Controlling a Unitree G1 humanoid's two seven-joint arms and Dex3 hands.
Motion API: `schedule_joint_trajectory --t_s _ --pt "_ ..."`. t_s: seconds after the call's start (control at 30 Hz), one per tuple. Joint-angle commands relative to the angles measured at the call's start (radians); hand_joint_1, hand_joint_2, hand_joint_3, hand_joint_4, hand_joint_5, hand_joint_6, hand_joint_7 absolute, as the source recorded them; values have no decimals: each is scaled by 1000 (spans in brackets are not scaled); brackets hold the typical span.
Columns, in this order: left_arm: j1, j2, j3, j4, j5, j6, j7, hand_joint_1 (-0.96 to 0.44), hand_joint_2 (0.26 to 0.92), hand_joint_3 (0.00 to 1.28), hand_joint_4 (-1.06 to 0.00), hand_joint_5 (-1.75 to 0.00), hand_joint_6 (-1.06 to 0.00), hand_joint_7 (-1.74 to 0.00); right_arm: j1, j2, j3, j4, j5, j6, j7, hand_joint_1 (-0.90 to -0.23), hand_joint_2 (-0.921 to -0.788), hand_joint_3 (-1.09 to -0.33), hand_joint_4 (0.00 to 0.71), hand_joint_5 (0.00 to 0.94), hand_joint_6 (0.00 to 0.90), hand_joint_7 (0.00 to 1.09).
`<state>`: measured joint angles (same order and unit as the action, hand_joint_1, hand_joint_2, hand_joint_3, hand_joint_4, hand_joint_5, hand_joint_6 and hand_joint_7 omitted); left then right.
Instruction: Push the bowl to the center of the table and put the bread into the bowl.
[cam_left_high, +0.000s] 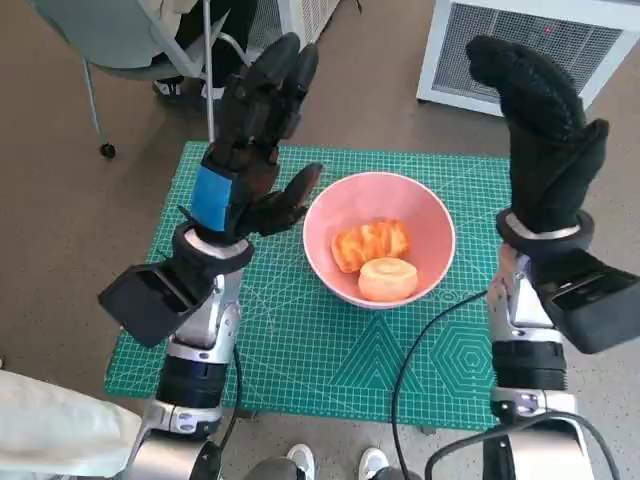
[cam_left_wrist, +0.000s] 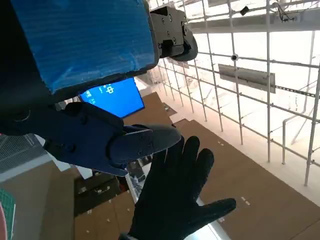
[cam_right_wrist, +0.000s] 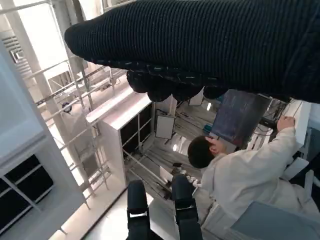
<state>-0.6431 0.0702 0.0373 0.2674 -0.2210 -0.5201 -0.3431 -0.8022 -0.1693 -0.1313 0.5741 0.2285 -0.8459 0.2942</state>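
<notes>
We see both pieces of bread (cam_left_high: 378, 258) in the pink bowl (cam_left_high: 430, 215) mid-mat, left hand (cam_left_high: 255, 140) and right hand (cam_left_high: 540, 125) raised, fingers spread, holding nothing.

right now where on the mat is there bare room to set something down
Bare green mat lies along the near edge in front of the pink bowl, crossed by a black cable, and along the far edge behind it. The middle is taken by the bowl.

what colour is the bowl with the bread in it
Pink bowl, best seen in the head view.
</notes>
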Motion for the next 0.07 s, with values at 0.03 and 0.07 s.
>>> schedule_joint_trajectory --t_s 0.03,0.07 --pt "12 3 13 -18 -20 9 -6 -536 921 529 -133 -3 1 -519 26 9 5 9 -14 15 7 -604 -921 -773 385 2 261 301" --pt "14 4 15 -21 -22 12 -5 -535 921 529 -134 -3 1 -520 28 9 6 9 -13 17 8 -604 -921 -773 385 2 260 302"
